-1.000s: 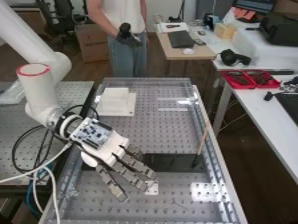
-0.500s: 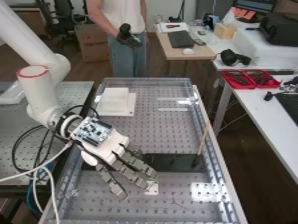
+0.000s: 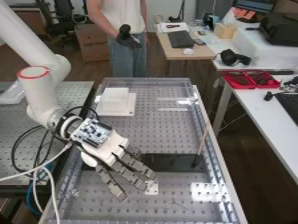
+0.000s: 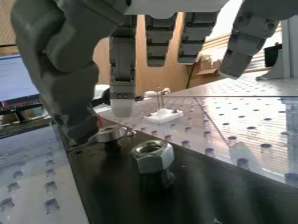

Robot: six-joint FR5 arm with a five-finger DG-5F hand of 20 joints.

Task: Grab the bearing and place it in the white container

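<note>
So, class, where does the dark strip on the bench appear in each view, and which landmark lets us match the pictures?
High view: the dark strip crosses the bench beside the hand.
Wrist view: the dark strip runs beneath the hex nut.
Shared landmark: the perforated bench top, seen on both sides of the strip.

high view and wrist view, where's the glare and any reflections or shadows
high view: white glare patches on the holed bench top, the biggest at the picture's lower right; wrist view: pale sheen over the holed surface, bright glints on the nut, dark shape below it on the black plate, shadow or reflection, can't tell which
</note>
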